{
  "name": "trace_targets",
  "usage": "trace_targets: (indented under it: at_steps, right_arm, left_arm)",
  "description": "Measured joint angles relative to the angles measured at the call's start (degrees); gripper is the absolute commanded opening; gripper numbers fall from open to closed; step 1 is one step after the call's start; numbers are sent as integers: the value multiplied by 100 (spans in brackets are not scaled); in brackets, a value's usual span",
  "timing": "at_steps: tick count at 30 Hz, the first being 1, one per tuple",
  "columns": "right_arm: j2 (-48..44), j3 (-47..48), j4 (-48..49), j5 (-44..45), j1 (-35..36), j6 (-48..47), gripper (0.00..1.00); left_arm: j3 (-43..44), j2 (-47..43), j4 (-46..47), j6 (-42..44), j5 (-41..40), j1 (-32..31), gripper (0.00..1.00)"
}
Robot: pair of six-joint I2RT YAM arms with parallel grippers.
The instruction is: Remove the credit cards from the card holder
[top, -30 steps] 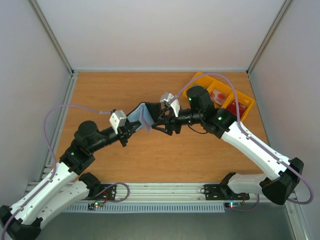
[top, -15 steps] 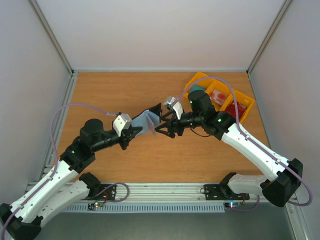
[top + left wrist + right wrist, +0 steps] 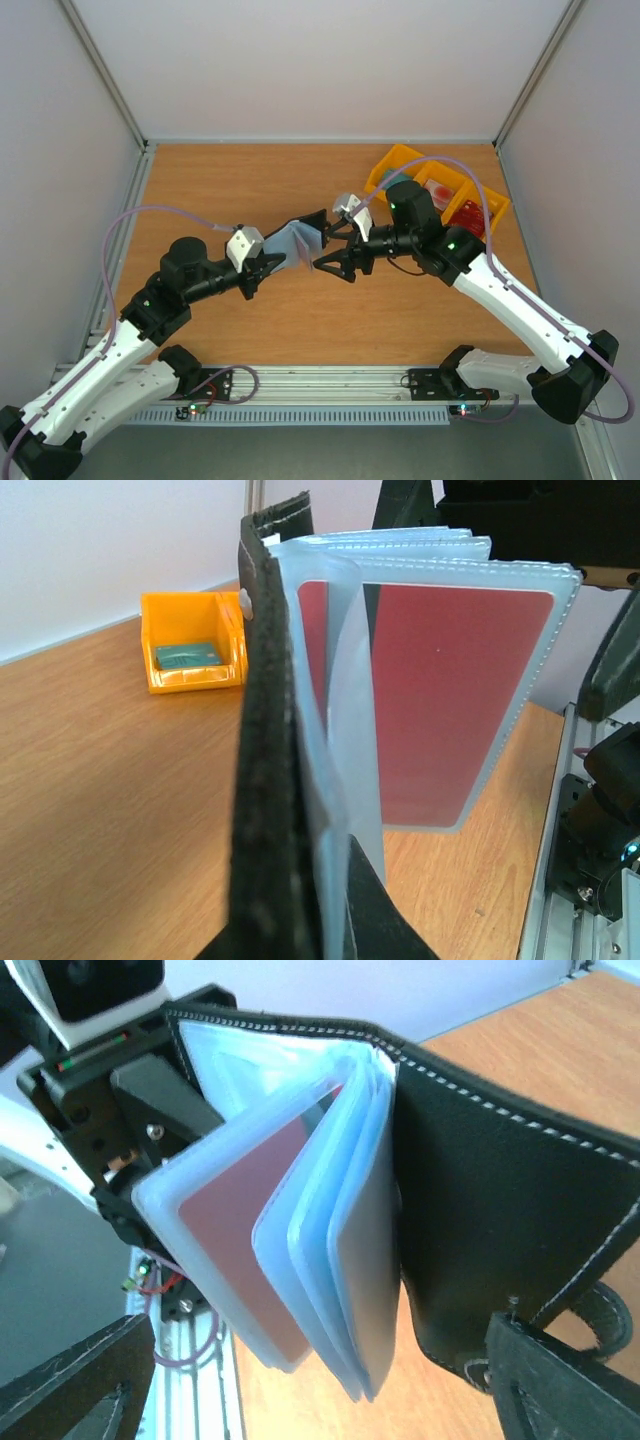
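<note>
My left gripper (image 3: 272, 264): clamps the grey-blue bifold card holder (image 3: 297, 241).
My right gripper (image 3: 326, 250): wide apart, empty.
Risk: I pinch the clear sleeve (image 3: 345, 780), not the red plastic card (image 3: 440, 700).

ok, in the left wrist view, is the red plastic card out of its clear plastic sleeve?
No: the red plastic card sits fully inside the clear plastic sleeve of the open dark-edged card holder.

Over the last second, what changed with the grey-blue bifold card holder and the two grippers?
The right gripper spread its jaws wide and eased back toward the right, clear of the grey-blue bifold card holder. The left gripper shifted the holder slightly downward. Unchanged: the left stays shut on it; the yellow plastic tray has not moved.
</note>
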Motion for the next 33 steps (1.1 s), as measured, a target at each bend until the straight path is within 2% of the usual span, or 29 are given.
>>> trace_targets:
  at_steps: [7,14,17,19,21,27,33]
  right_arm:
    - [-2,52,278,85,2,175,70]
    - [229,136,363,251,2,243,71]
    - [267,140,361,306,2,280,77]
    - [273,162,343,304,2,293,85]
    - [271,221,278,223,2,238,87]
    - [44,400,-352,42,2,-389,86]
    - [-142,498,-619,573,26,-442,73]
  left_arm:
    - [0,0,142,-61,227,0,0]
    - [-22,0,356,-177,457,0,0]
    - [-31,0,417,-216,525,0,0]
    - [-37,0,457,-236,544,0,0]
    - [-39,0,470,-267,533,0,0]
    - [-131,-13,579,-398,470,0,0]
    - [-203,-15,673,-442,472,0,0]
